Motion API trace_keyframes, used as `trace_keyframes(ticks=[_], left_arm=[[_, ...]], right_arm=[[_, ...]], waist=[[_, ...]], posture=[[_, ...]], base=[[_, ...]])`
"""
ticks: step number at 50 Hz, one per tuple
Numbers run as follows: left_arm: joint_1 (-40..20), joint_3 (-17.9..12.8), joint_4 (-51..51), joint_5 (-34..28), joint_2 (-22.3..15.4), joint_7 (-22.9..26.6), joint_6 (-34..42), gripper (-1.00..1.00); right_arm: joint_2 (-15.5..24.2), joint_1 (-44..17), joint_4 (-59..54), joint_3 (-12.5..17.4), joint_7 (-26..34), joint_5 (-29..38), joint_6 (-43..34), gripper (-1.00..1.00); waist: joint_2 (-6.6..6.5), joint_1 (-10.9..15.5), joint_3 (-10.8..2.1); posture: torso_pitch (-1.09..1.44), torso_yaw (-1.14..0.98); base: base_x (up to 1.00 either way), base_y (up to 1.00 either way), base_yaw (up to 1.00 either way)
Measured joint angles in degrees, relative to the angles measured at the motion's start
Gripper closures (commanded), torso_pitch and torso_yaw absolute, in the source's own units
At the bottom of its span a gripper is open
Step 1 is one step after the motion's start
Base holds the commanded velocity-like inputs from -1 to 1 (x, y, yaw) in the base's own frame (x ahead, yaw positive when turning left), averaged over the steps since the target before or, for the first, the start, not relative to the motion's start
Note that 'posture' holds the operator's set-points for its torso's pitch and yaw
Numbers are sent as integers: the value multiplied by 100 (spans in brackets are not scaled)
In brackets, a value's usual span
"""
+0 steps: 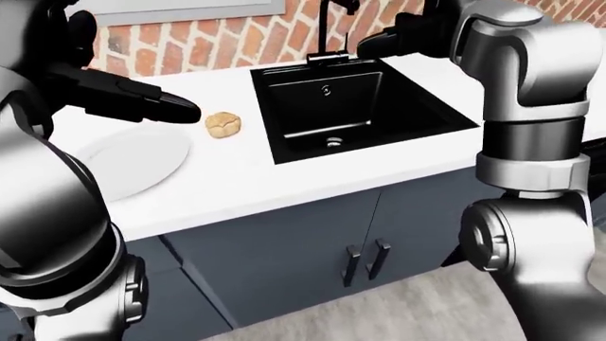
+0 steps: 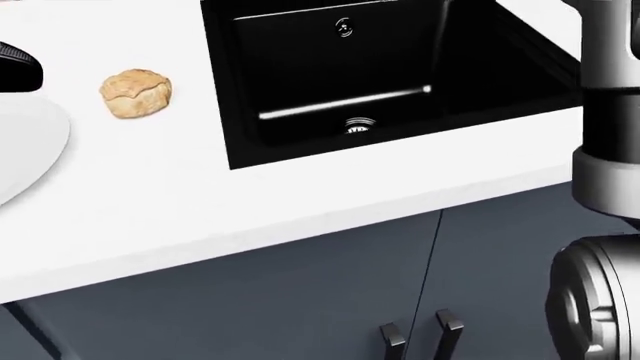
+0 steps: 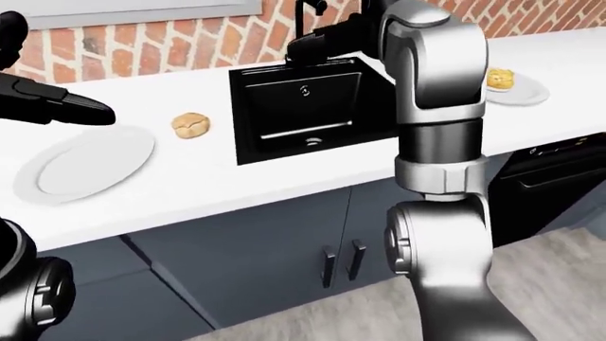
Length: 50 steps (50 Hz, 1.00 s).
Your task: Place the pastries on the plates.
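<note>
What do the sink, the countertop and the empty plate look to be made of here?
Sink: black, smooth, semi-gloss, perhaps composite or enamel; a bright highlight streaks its floor. Countertop: plain matte white, solid-surface or laminate by look. Plate: glossy white, ceramic-like, with a shaded rim. These are simulator renders, so the materials are guesses.

Black sink set into white counter, drain at basin bottom, black faucet at its top edge. Red brick wall behind. Dark grey cabinet doors below counter, two handles side by side; mottled grey floor.
</note>
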<state>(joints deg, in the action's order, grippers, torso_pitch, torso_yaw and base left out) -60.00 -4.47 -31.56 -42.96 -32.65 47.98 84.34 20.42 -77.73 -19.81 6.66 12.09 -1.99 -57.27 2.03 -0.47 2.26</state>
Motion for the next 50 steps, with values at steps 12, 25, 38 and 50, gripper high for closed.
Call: trace_keyframes(ticks=[12,25,38,50], left_arm=[[-25,90,-41,-29,28,90,4,-100],[-7,-1,33,-92,45,64,-24,-100],[-101,94,-4,-107,2,207,61,-100],[0,7,67,-177,44,151,-2,-100]], right_arm=[[50,68,-44,53,-53,10,-36,-100],[16,6,-56,-5,-8,-42,-57,-100],[53,57,-77,38,-33,11,-61,-100],[-33,77,-117,-35,8,-80,-70,-100]], waist=[[-399,13,42],[-227,-10,23],[-263,23,43],[-373,-5,24]], posture=[[0,0],[0,0],[0,0],[0,0]], base=[[0,12,0],[0,12,0],[0,13,0],[0,14,0]])
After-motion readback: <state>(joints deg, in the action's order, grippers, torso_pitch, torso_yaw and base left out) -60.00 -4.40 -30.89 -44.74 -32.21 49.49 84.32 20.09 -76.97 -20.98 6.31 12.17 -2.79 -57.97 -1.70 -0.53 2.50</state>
